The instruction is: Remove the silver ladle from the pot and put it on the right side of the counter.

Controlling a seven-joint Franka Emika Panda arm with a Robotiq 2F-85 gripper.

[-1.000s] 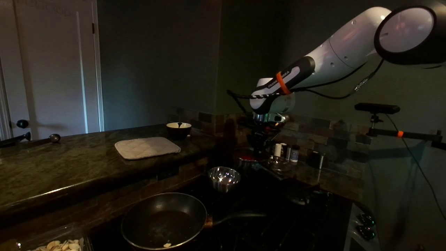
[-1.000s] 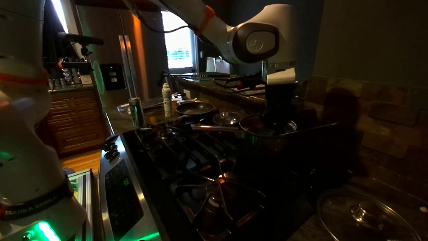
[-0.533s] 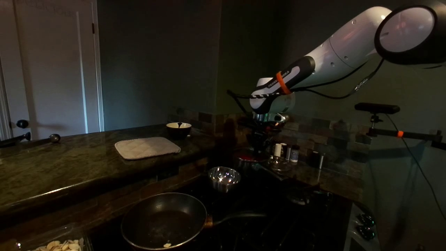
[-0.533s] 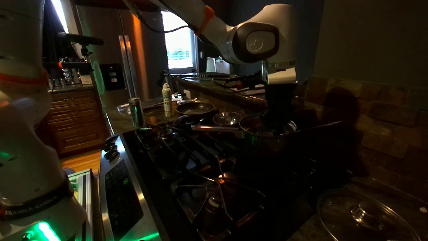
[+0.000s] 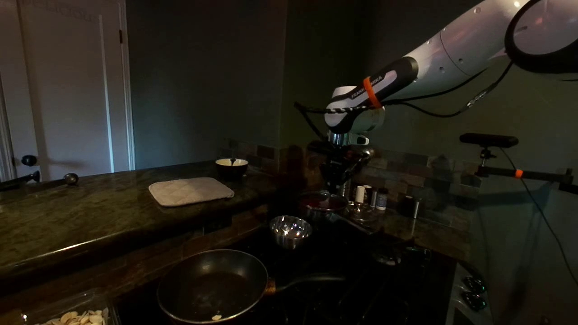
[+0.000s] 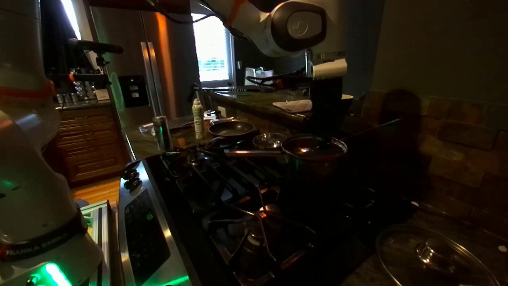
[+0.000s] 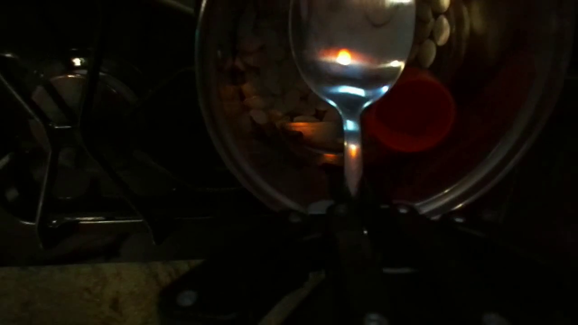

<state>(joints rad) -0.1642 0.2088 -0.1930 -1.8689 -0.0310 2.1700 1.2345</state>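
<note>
The silver ladle lies in the jaws of my gripper, shut on its handle near the bowl end. In the wrist view the ladle's bowl hangs over the pot, which contains pale oval pieces and a round red thing. An exterior view shows the gripper just above the pot, with the tip of the ladle's handle slanting up and out beyond the rim. Whether the ladle touches the pot I cannot tell; much is dark there. The dark stone counter runs along the far side.
A steel bowl and a frying pan stand near the pot. The pot's handle sticks out over the stove grates. A glass lid and several jars lie close by. A white quilted pad rests on the counter.
The arm has risen with my gripper, lifting the ladle's handle higher at its outer end. More of the pot's rim shows now. My gripper was nearly shut and is now fully closed on the handle.
</note>
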